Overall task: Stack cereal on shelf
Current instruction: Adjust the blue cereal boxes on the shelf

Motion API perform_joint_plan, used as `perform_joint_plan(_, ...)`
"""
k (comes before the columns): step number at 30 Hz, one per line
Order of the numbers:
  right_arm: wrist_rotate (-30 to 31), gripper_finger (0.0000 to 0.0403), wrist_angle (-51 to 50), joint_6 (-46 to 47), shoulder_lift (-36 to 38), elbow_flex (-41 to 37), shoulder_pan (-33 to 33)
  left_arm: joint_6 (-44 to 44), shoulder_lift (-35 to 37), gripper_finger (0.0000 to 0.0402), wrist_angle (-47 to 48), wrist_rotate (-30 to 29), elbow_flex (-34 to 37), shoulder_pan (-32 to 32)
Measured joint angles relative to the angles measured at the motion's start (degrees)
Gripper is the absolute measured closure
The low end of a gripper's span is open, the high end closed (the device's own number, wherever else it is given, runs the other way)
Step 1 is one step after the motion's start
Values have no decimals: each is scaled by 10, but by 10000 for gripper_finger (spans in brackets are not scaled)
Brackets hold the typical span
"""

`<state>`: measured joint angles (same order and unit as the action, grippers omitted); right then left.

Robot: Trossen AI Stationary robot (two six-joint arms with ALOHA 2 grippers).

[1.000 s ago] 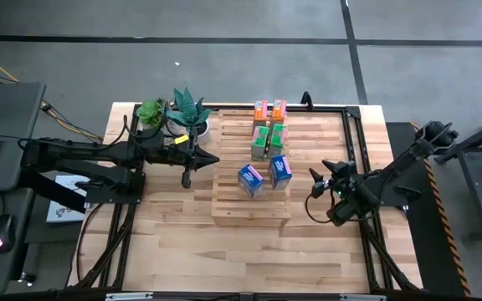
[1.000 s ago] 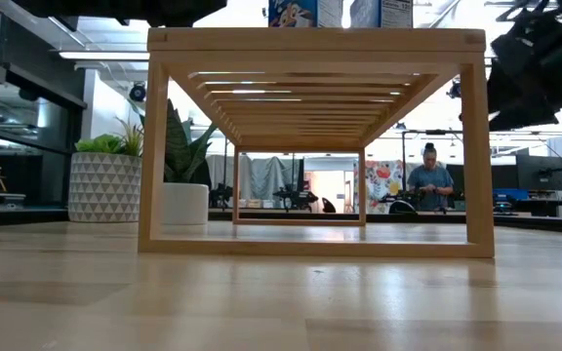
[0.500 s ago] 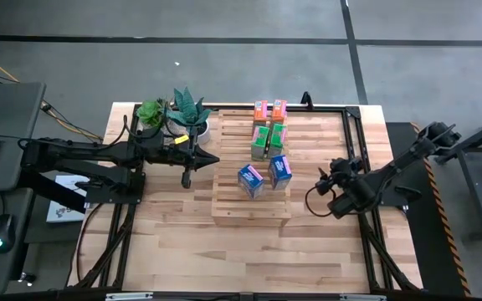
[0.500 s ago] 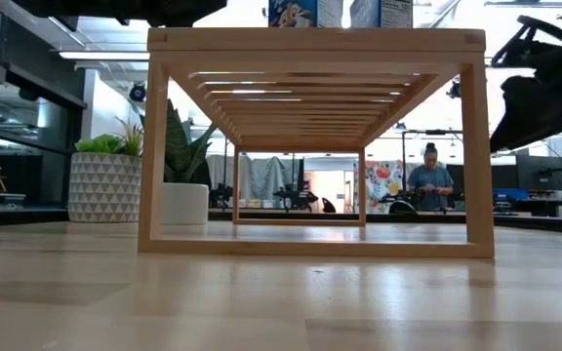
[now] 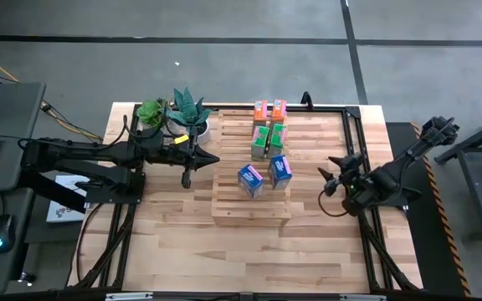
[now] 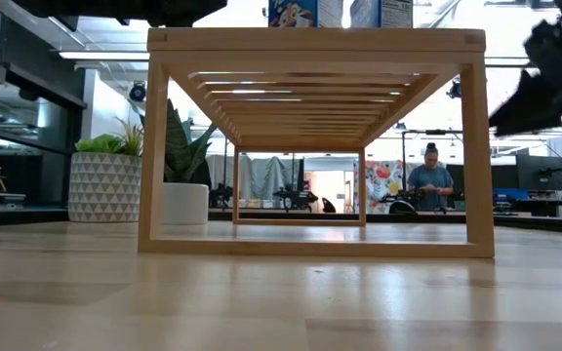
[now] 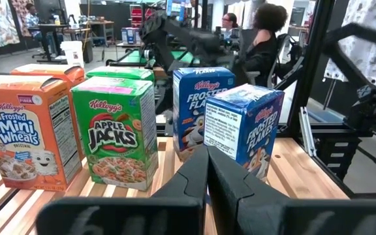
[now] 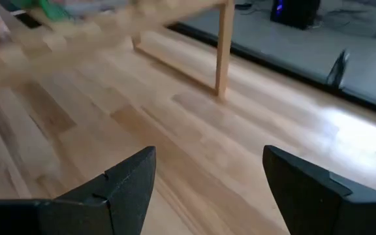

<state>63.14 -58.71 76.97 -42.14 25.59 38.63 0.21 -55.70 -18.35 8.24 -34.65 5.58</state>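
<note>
Cereal boxes (image 5: 268, 150) on the shelf (image 5: 250, 201), 6 in all, left gripper (image 5: 186, 180) just beside them, fingers pressed together, right gripper (image 5: 333, 176) apart, spread wide, empty, arm low.

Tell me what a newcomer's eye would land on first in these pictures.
First, the six bright cereal boxes in orange, green and blue pairs, standing on the pale slatted shelf at mid-table. Next, two potted plants at the table's far left corner. The shut left gripper hangs left of the shelf; the open, empty right gripper is to its right.
</note>
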Motion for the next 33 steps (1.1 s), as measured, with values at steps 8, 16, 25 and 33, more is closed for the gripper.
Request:
perform_joint_plan(8,33,128,149,-131,196,-104,39,14,0,402,-4,0,0,0)
perform_joint_plan(16,-91,128,503,-551,339,-171,32,15,0,401,-22,0,0,0)
perform_joint_plan(25,-328,128,768,-768,373,-250,-79,15,0,402,-15,1,0,0)
perform_joint_plan(33,-447,128,829,-767,370,-247,-162,20,0,402,-1,8,0,0)
